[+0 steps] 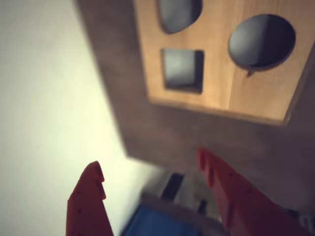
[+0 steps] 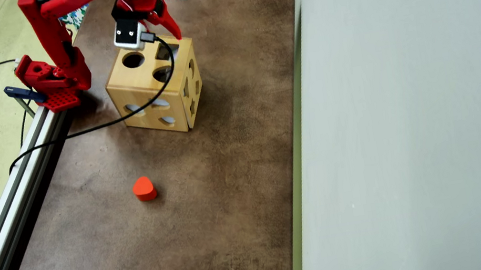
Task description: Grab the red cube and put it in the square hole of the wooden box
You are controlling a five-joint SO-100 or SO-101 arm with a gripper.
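The wrist view is blurry, but the gripper (image 1: 150, 164) clearly stands half open with nothing between its two red fingers (image 1: 88, 196). The red cube shows in neither view; I cannot tell where it is. Beyond the fingers, the wooden box (image 1: 246, 96) sits square on the brown mat (image 2: 196, 219), its top face showing the square hole (image 1: 183, 69) beside a round hole (image 1: 262, 42). Several holes look pale inside. An orange-red rounded triangle block (image 2: 144, 189) lies apart on the mat.
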